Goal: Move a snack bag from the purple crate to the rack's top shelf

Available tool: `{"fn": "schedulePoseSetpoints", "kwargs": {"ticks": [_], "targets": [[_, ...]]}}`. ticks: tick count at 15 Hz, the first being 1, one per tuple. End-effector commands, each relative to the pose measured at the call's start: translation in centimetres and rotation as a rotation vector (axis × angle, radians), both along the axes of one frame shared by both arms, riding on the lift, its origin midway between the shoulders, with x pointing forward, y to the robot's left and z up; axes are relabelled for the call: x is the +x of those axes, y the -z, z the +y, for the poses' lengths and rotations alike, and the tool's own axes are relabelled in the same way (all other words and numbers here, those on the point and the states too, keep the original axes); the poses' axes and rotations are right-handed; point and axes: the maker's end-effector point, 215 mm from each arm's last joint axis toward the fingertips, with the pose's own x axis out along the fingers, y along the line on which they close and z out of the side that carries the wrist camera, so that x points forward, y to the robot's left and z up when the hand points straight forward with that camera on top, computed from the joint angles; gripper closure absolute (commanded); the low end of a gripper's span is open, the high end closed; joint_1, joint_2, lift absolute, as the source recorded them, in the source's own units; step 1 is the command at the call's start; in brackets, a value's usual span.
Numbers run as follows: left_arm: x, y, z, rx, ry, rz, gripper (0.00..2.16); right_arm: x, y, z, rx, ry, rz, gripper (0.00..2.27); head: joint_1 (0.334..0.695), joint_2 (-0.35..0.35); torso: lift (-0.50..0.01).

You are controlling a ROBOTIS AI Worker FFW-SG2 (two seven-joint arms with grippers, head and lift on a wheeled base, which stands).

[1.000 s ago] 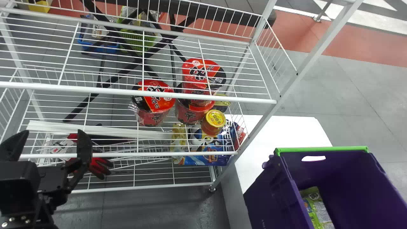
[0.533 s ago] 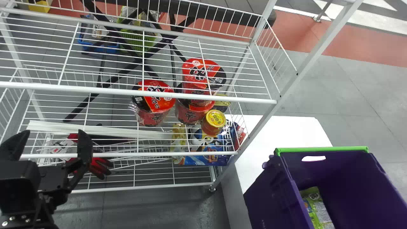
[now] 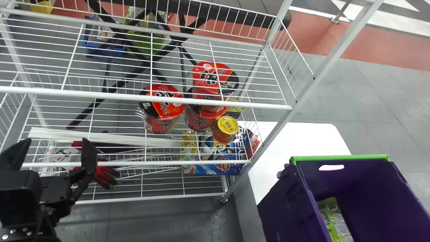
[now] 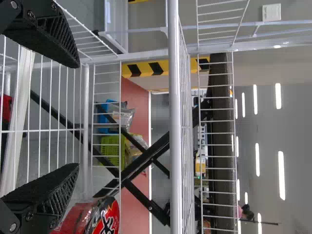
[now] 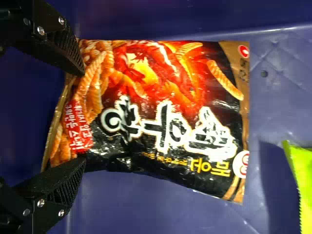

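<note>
Black left arm (image 3: pixel 20 213), silver screws (image 3: pixel 12 232).

The snack bag (image 5: pixel 165 117) is glossy, creased plastic film at mid-frame. At the frame's left, the right gripper (image 5: pixel 83 117) has matt, rough, ridged pads. The crate (image 3: pixel 282 208), lower right, is smooth plastic. The rack (image 3: pixel 67 93) looks like smooth painted metal; shiny film wraps the cup (image 3: pixel 161 124), centre.

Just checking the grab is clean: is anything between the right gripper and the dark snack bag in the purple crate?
Nothing visible. The right gripper has its open fingers spread across one end of the snack bag, and the bright green packet lies off past the bag's other end.
</note>
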Motion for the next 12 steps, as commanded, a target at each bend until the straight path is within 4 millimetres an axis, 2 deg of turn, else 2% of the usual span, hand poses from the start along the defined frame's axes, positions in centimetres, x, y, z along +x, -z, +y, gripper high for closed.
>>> {"fn": "schedulePoseSetpoints", "kwargs": {"ticks": [1, 5, 7, 8, 9, 10, 11, 12], "targets": [[0.0, 0.1, 0.0, 0.001, 0.000, 0.001, 0.09, 0.1, 0.1, 0.1, 0.002, -0.002, -0.002, 0.22, 0.695, -0.350, -0.455], [0.0, 0.5, 0.1, 0.005, 0.000, 0.008, 0.09, 0.2, 0.9, 0.8, 0.011, -0.006, 0.006, 0.22, 0.695, -0.350, -0.455], [0.0, 0.7, 0.4, 0.005, -0.005, 0.011, 0.09, 0.5, 1.2, 1.2, 0.016, -0.007, 0.007, 0.41, 0.695, -0.350, -0.455], [0.0, 0.8, 0.6, -0.001, -0.010, 0.007, 0.09, 0.7, 1.3, 1.4, 0.021, -0.003, 0.009, 0.64, 0.695, -0.350, -0.455], [0.1, 0.7, 0.9, -0.005, -0.014, 0.002, 0.09, 0.8, 1.4, 1.6, 0.025, 0.005, 0.014, 1.09, 0.695, -0.350, -0.455], [0.1, 0.9, 1.0, -0.007, -0.013, 0.005, 0.09, 1.1, 1.4, 1.6, 0.025, 0.017, 0.006, 1.64, 0.695, -0.350, -0.455], [0.1, 1.1, 1.1, -0.007, -0.013, 0.007, 0.09, 1.2, 1.4, 1.7, 0.028, 0.042, -0.003, 1.91, 0.695, -0.350, -0.455], [0.2, 1.1, 1.1, -0.010, -0.014, 0.004, 0.09, 1.3, 1.4, 1.6, 0.031, 0.057, -0.008, 2.02, 0.695, -0.350, -0.455]]}}
